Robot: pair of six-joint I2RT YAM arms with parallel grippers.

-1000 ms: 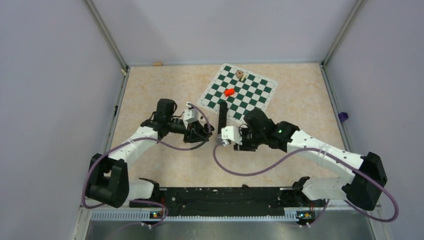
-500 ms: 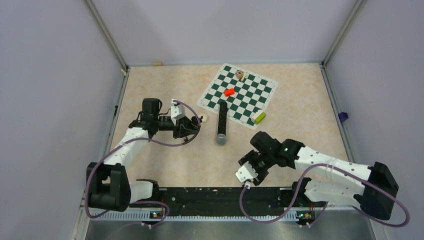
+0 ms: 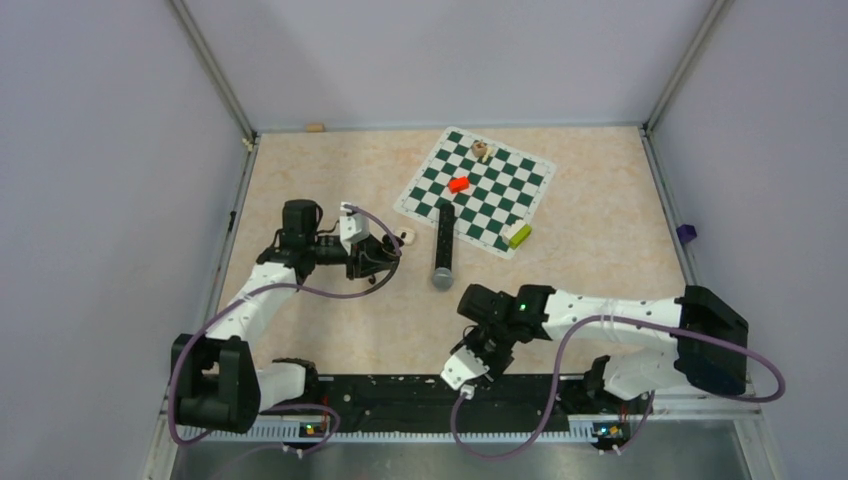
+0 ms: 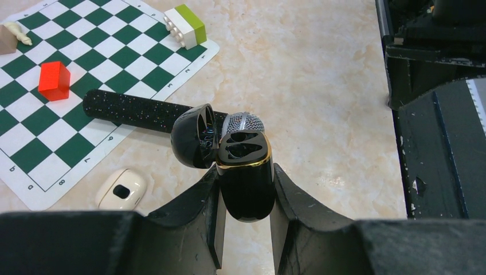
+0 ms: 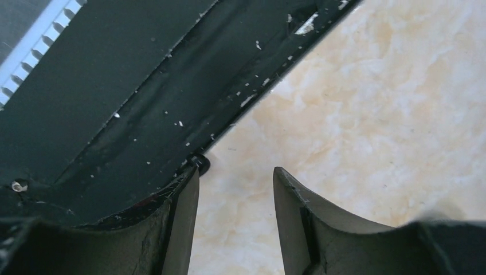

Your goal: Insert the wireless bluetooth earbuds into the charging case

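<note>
Left wrist | left hand [image 4: 245, 175] grasping charging case [image 4: 246, 197] | right hand [image 5: 235, 172] released | mat [image 4: 114, 57] lettering unclear

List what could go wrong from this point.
1. The left pincer clamps only the lower body of the open charging case; pushing a bud in could twist or slip it.
2. The right pincer stands open and empty by the black rail, away from the off-white object beside the chess mat; a misjudged reach may flick it.
3. The microphone lies just behind the case and may get knocked.
</note>
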